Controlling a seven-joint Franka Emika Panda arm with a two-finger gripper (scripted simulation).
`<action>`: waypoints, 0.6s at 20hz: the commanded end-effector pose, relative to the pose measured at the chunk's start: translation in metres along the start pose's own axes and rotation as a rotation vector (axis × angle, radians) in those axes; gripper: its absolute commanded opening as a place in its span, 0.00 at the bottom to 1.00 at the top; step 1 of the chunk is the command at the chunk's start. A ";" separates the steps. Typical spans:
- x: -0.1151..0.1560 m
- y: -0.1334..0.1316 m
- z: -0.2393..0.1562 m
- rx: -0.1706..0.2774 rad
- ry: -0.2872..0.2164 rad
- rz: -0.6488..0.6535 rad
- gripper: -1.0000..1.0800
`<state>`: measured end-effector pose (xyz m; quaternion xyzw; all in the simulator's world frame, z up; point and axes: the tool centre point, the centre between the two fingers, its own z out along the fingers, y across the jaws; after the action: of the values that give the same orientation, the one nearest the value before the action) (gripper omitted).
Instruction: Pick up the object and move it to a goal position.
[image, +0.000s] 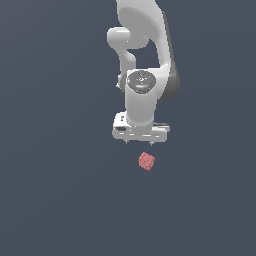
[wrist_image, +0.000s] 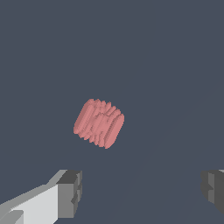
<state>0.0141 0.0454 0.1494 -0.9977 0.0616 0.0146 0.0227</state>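
The hand (image: 140, 141) hangs wide open and empty, pointing down. The object (image: 146, 161) lies apart from it, ahead of the fingertips and off their centre line in the wrist view, nearer one pad (wrist_image: 70, 194). To grasp well, I judge the hand should centre over the object, turn to meet its flatter sides, then descend. The object is a small pinkish-red, ridged, cube-like lump; the pads look dark and ribbed.
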 end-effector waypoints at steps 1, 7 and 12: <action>0.003 -0.004 0.006 -0.003 0.002 0.046 0.96; 0.012 -0.016 0.023 -0.012 0.011 0.182 0.96; 0.019 -0.026 0.037 -0.021 0.021 0.295 0.96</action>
<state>0.0325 0.0679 0.1169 -0.9816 0.1905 0.0095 0.0111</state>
